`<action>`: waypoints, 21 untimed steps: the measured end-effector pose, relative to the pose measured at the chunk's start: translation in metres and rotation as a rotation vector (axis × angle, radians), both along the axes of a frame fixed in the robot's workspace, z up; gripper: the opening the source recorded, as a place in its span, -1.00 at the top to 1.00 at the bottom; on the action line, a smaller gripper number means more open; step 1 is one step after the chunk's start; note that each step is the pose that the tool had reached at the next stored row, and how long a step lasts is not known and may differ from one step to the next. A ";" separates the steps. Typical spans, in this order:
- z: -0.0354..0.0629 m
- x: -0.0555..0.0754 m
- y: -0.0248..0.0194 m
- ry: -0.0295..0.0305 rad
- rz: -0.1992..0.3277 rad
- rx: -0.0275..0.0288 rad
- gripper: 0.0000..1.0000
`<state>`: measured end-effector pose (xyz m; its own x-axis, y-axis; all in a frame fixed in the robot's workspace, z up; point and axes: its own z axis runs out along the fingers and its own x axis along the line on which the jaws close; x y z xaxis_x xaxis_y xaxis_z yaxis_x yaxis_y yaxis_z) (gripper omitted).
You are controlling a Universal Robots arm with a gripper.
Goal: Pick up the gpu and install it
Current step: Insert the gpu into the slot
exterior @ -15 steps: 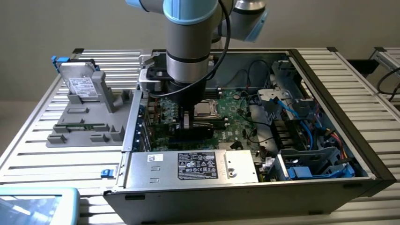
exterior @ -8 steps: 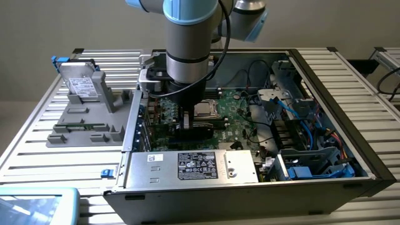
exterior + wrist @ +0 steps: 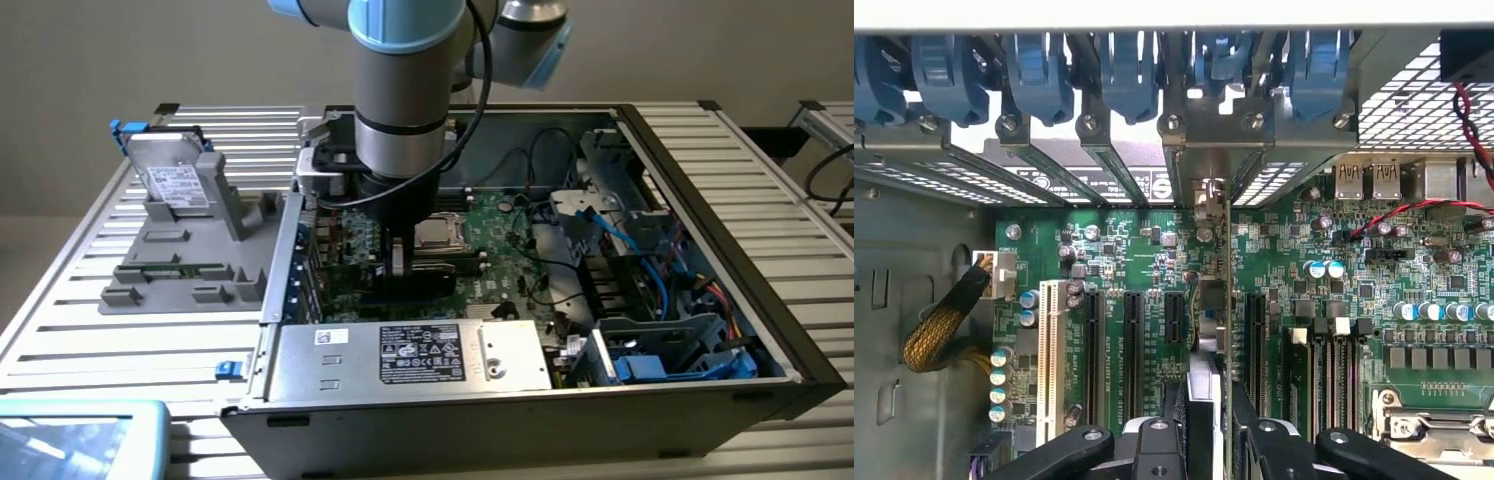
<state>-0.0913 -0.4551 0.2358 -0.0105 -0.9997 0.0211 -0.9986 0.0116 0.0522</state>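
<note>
The pincer (image 3: 1209,440) grips the gpu (image 3: 1228,330) edge-on between its fingers, low over the motherboard (image 3: 1124,250) inside the open case (image 3: 721,200). The card's lower edge is hidden behind the fingers. Its long axis runs toward the rear slot brackets (image 3: 1184,130), bracket end nearest them.

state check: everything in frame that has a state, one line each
gripper: shut on the gpu, lowered inside the case
gpu: held on edge, upright, over the motherboard slots
computer case: lying on its side, panel off, open
hard drive: standing upright in the grey holder, outside the case
</note>
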 end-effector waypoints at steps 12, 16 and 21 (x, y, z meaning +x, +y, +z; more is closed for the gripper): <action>-0.0007 0.000 0.0000 0.0002 0.000 0.0001 0.44; -0.0007 -0.001 0.0001 0.0003 -0.001 0.0010 0.29; 0.0079 0.000 0.0001 -0.0098 0.000 0.0003 0.04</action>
